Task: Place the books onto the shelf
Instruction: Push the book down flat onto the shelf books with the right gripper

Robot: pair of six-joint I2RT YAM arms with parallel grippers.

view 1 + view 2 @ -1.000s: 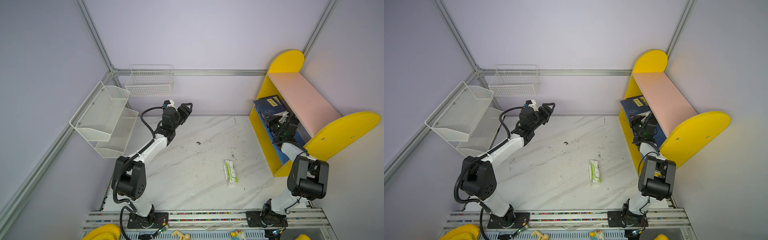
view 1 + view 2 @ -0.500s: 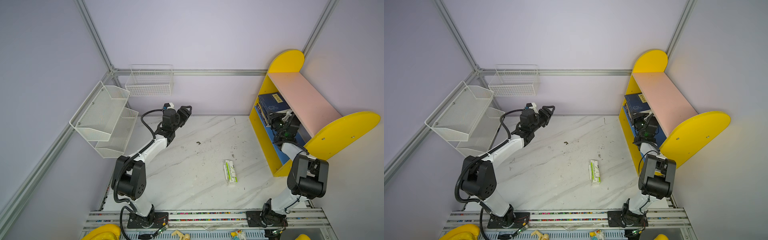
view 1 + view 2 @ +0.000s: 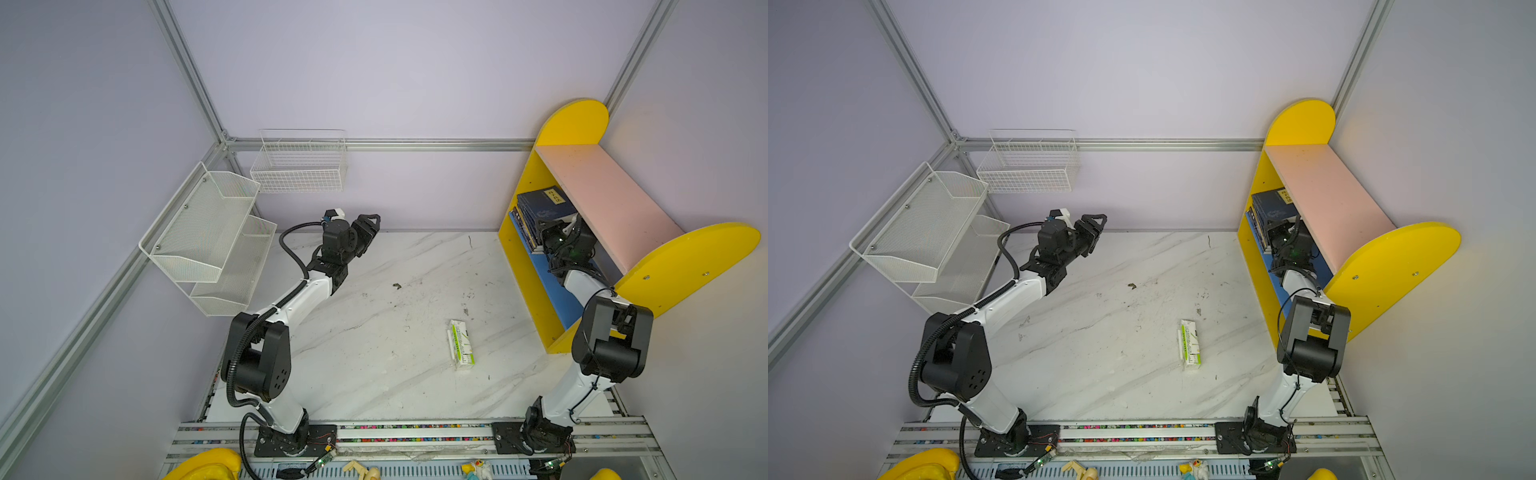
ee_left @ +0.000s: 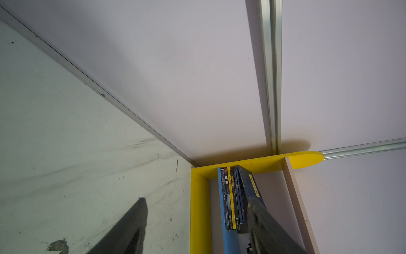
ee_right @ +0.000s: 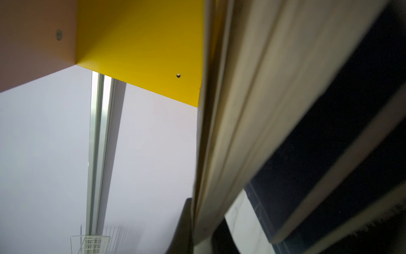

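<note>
Books (image 3: 540,205) stood in shelf (image 3: 602,195).
Right end effector (image 3: 551,229) was pressed together against them; left end effector (image 3: 370,222) spread over bench (image 3: 395,332).

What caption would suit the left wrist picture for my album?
Open left gripper faces a row of books packed into the corner of the yellow shelf.

Books (image 5: 237,114), blurred close-up
</note>
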